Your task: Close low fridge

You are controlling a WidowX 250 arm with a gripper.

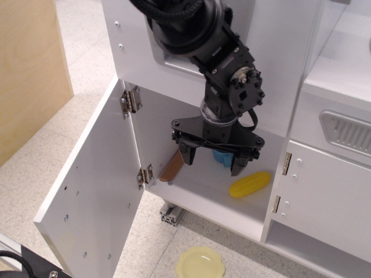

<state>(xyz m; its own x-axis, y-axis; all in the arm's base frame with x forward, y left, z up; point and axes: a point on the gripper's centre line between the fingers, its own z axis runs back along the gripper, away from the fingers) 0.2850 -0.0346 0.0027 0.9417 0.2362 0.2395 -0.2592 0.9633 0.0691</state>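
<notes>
I see the low fridge (191, 191) standing wide open. Its door (93, 191) is swung out to the left of the frame on 2 metal hinges (131, 100), inner face toward the camera. Handle not visible from this side.

The gripper (212, 163) hangs in front of the open compartment, pointing down. Fingers (186, 155) spread, nothing between them. It is well apart from the door.

Inside on the shelf: a yellow corn cob (250, 183), a blue object (222, 156) partly hidden behind the gripper, and a brown utensil (171, 168) leaning near the lower hinge. A yellow plate (200, 264) lies on the floor in front.

My judgement: closing not yet begun; I need to get round to the door's outer face or free edge to push.

Risks:
- The brown utensil sits close to the hinge side; if it pokes past the sill, the door may jam on it.
- Moving the arm leftward from here could clip the door edge or hinges.
- Pushing near the hinges gives little leverage; fingers could slip along the panel.
- The arm must clear the opening before the door swings in.
</notes>
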